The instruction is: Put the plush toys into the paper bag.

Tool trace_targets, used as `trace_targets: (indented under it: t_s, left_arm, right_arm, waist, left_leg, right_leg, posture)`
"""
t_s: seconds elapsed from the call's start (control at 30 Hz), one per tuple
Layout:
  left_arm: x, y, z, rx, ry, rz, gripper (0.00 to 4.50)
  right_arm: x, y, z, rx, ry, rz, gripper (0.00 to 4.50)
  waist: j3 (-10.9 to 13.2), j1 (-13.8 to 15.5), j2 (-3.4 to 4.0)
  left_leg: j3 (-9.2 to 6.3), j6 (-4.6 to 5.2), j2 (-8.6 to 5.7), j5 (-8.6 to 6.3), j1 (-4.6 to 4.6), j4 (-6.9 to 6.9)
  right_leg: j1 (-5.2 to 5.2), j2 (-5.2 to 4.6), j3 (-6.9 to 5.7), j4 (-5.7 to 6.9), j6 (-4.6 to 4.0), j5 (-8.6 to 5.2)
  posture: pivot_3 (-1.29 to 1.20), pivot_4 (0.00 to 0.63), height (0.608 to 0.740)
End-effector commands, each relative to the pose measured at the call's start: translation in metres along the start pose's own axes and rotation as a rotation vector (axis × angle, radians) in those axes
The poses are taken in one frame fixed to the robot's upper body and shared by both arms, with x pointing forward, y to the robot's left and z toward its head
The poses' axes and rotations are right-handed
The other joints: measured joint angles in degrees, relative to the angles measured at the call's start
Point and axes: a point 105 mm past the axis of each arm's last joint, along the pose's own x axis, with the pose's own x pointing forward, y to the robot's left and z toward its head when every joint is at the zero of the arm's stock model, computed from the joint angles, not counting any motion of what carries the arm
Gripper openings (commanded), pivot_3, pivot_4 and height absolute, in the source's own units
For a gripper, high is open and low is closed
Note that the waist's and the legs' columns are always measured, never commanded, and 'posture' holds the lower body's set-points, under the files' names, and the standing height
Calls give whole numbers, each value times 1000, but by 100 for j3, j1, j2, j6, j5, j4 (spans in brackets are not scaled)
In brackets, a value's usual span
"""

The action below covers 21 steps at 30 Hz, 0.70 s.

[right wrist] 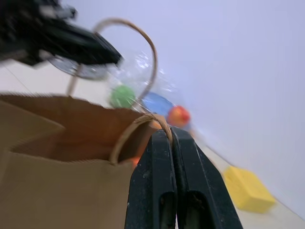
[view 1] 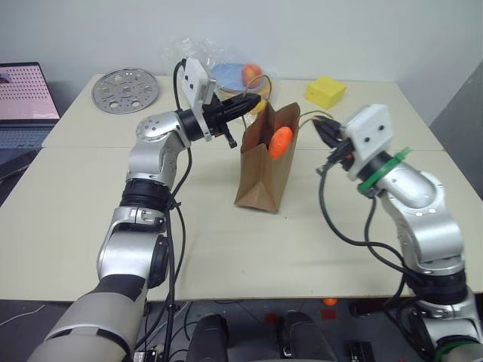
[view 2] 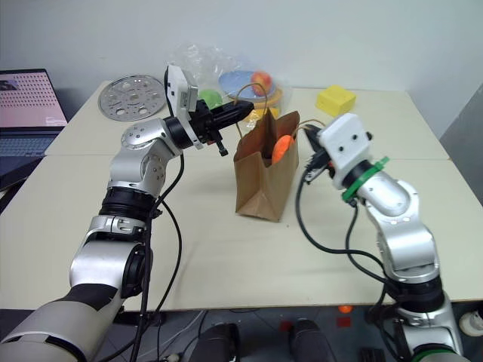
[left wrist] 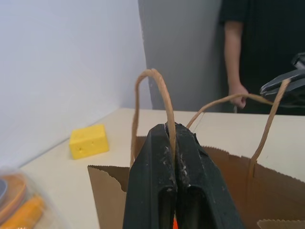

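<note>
The paper bag (view 1: pixel 264 162) stands upright in the middle of the table (view 1: pixel 113 226), its mouth open. An orange carrot toy (view 1: pixel 281 141) shows at the mouth, lying inside against the bag's right-hand wall. The white oval toy cannot be made out.

Just to the right of the bag, the right pincer (view 1: pixel 323 128) is closed tight on one cord handle (right wrist: pixel 138 126); in the right wrist view the loop runs straight into the pinch of the two black fingers (right wrist: pixel 157 181), which meet with no gap between them. To the left, above the bag's top edge, the left pincer (view 1: pixel 253 100) is likewise fully closed on the other cord handle (left wrist: pixel 155 95), and the left wrist view shows that cord passing between its pressed-together fingers (left wrist: pixel 150 181). Both handles curve in loose loops.

Farther back on the table sit a yellow sponge block (view 1: pixel 325 91) to the right and a clear plastic bag of toy fruits (view 2: pixel 234 79) behind the left pincer. A round metal disc (view 1: pixel 125 90) lies at the far left, with a laptop (view 1: pixel 26 102) beside the table's edge. A person's arm (left wrist: pixel 233 62) shows beyond the table in the left wrist view.
</note>
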Motion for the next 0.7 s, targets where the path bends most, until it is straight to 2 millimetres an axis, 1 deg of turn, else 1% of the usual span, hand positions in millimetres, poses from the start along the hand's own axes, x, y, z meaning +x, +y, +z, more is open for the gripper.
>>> trace_targets:
  t_s: [0.03,0.13,0.2,0.27,0.3,0.33,0.37,0.43,0.5,0.57,0.6,0.63,0.7]
  left_arm:
    - [-11,7,12,61,-9,13,0]
    - [-18,8,11,61,6,21,0]
    - [-26,1,8,50,20,-1,0]
    - [-32,-3,7,47,29,-3,0]
    - [-33,-3,8,49,27,6,0]
    - [-35,-3,9,50,26,14,0]
    - [-36,-4,10,42,22,24,196]
    - [-41,-12,14,26,16,1,641]
    - [-43,-18,16,18,14,-10,1209]
    - [-50,-22,20,19,10,13,1870]
    - [-57,-26,23,20,10,30,2230]
    - [-67,-32,23,5,25,43,2484]
    - [-81,-44,23,-26,56,57,3074]
  right_arm:
    - [7,9,20,-6,-79,19,14]
    - [14,16,21,17,-91,44,14]
    - [20,23,7,27,-47,84,14]
    - [23,24,1,35,-34,102,14]
    - [24,23,2,35,-41,104,304]
    - [24,22,3,35,-47,107,430]
    - [24,20,3,36,-49,112,669]
    - [21,15,3,41,-53,128,1353]
    - [19,11,3,42,-56,134,2039]
    - [16,4,2,87,-47,127,2800]
    - [12,0,4,92,-47,129,3226]
    - [6,-4,8,104,-51,137,3520]
    - [-3,-7,14,125,-53,161,4217]
  waist:
    - [0,7,0]
    - [0,-1,0]
    - [0,2,0]
    - [0,3,0]
    - [0,13,0]
    - [0,19,0]
    - [0,22,0]
    - [0,14,0]
    - [0,11,0]
    - [0,11,0]
    - [0,10,1]
    - [0,11,0]
    - [0,-19,1]
  left_leg:
    - [-1,0,0,0,-12,1]
    - [0,0,0,0,-20,4]
    - [0,0,0,0,-20,5]
    - [1,0,1,0,-18,7]
    - [1,-1,1,0,-19,8]
    - [0,-1,1,1,-20,10]
    - [0,-1,1,1,-20,10]
    - [0,-1,1,1,-22,13]
    - [1,-1,1,1,-22,12]
    - [0,-1,2,1,-21,12]
    - [-2,-1,2,1,-20,11]
    - [-2,-1,4,1,-20,11]
    - [0,-1,6,0,-19,8]
  right_leg:
    - [-8,0,0,1,0,0]
    - [-12,-1,1,0,0,1]
    - [-12,-1,-1,1,0,1]
    - [-10,-2,-1,1,0,1]
    - [-10,-2,-1,2,0,1]
    - [-10,-2,-2,2,0,1]
    - [-10,-3,-2,2,0,1]
    - [-10,-3,-1,2,0,1]
    - [-9,-4,1,1,1,2]
    - [-10,-4,0,2,1,2]
    - [-9,-4,-2,3,1,2]
    - [-10,-3,-2,3,1,2]
    - [-10,-4,1,3,1,2]
  posture:
    - [0,150,740]
    - [0,150,740]
    - [0,150,740]
    - [0,150,740]
    - [0,150,740]
    - [0,150,740]
    - [0,150,740]
    - [0,150,740]
    - [0,150,740]
    - [0,150,740]
    - [0,150,740]
    - [0,150,740]
    - [0,150,740]
